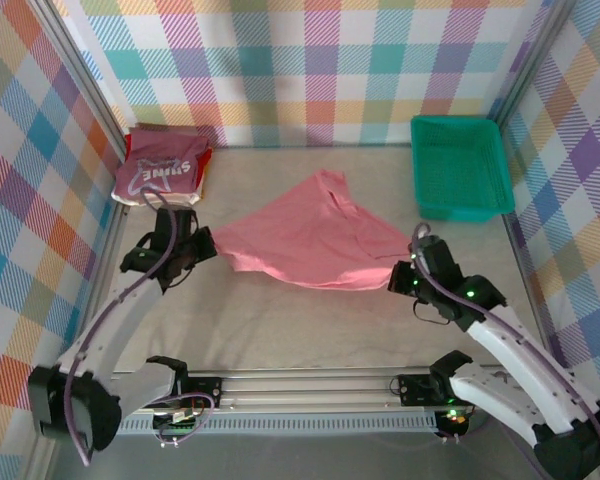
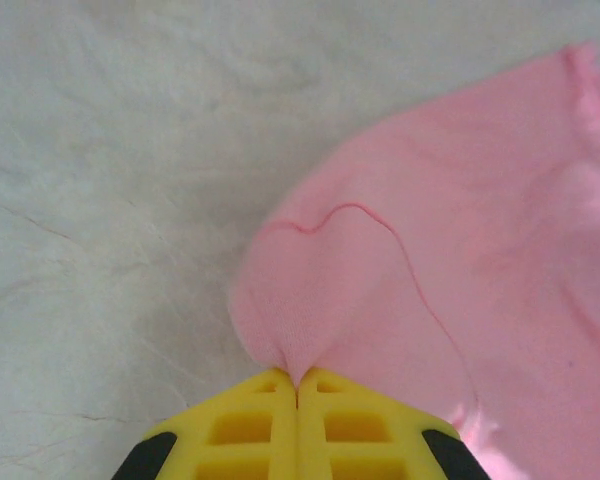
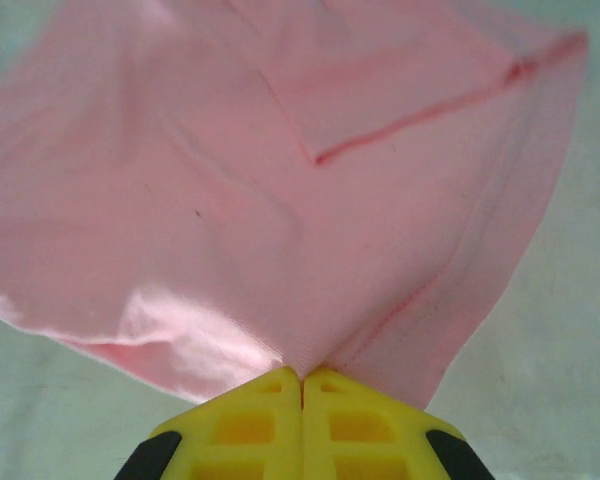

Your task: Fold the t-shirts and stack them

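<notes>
Nearest from the top view is the mounting rail; I see both arms reaching forward over the table. Left gripper sits at the left corner of the salmon-pink t-shirt, right gripper at its right corner, with the shirt held up off the table between them. Folded t-shirts are stacked far left, green basket far right. Left wrist: yellow fingers pressed together, pinching a pink corner. Right wrist: jaws likewise clamped on the shirt's edge, cloth fanning away.

left gripper clamped, right gripper clamped
</notes>
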Controlling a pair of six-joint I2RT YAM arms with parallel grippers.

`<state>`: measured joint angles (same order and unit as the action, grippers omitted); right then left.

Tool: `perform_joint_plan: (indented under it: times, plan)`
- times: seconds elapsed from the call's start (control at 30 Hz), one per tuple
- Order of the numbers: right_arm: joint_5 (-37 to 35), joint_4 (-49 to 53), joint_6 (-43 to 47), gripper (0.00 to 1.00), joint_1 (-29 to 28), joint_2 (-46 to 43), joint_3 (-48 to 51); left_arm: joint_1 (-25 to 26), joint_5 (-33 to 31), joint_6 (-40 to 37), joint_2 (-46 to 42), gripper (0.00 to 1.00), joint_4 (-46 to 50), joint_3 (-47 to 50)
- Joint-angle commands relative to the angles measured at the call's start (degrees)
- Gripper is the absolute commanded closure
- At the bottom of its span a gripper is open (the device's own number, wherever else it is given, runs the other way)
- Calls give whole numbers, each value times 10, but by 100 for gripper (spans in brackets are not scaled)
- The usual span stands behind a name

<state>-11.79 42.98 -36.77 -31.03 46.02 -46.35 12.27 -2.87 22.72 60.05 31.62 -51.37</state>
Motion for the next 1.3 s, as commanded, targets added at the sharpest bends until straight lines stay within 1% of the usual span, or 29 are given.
perform_joint_plan:
  times: [0.0,0.07,0.23,0.3,0.4,0.47,0.53,0.6,0.7,0.8,0.83,0.87,0.93,1.0,1.03,1.07,1.1,1.13,1.17,1.2,1.23,1.27]
  plan:
    - [-18,66,76,100,4,-15,-62,-4,-27,-4,-46,100,85,-48]
    - [-13,90,101,100,4,-19,-105,-4,-35,-12,-66,100,120,-85]
    - [-14,143,157,100,3,-43,-219,-4,-90,-38,-152,100,174,-193]
    - [0,151,176,100,4,-43,-258,-4,-93,-55,-150,100,205,-258]
    - [31,158,193,100,3,-26,-321,-4,-71,-84,-117,100,244,-362]
    - [33,159,197,100,3,-13,-361,-4,-79,-104,-91,100,259,-430]
    - [9,153,199,100,3,1,-396,-4,-115,-133,-47,100,282,-509]
    - [-27,149,200,100,3,29,-422,-4,-119,-158,21,100,309,-590]
    - [-75,129,208,100,2,94,-439,-5,-82,-184,131,100,312,-663]
    - [-126,79,212,100,11,167,-422,-8,-43,-207,245,100,305,-695]
    - [-123,57,206,100,25,192,-413,-11,-20,-219,278,100,287,-691]
    - [-115,36,199,100,41,214,-403,-12,-11,-223,307,100,272,-686]
    - [-77,-23,181,100,85,267,-375,-15,13,-241,385,100,250,-691]
    - [-57,-75,169,100,119,332,-361,-15,18,-253,464,100,228,-708]
    - [-57,-99,165,98,133,370,-364,-16,16,-261,508,100,217,-727]
    - [-53,-115,160,92,145,405,-373,-17,9,-268,550,94,213,-753]
    - [-44,-133,152,83,161,445,-389,-19,-12,-271,601,79,214,-796]
    - [-33,-141,146,63,173,486,-417,-24,-31,-270,652,60,223,-851]
    - [-17,-133,146,54,185,523,-457,-31,-34,-264,701,49,241,-914]
    - [-6,-118,148,53,192,552,-495,-39,-26,-254,733,41,258,-971]
    - [-3,-102,156,52,194,574,-532,-48,-18,-231,765,40,282,-1025]
    - [3,-91,167,52,194,583,-558,-54,-14,-215,775,40,299,-1062]
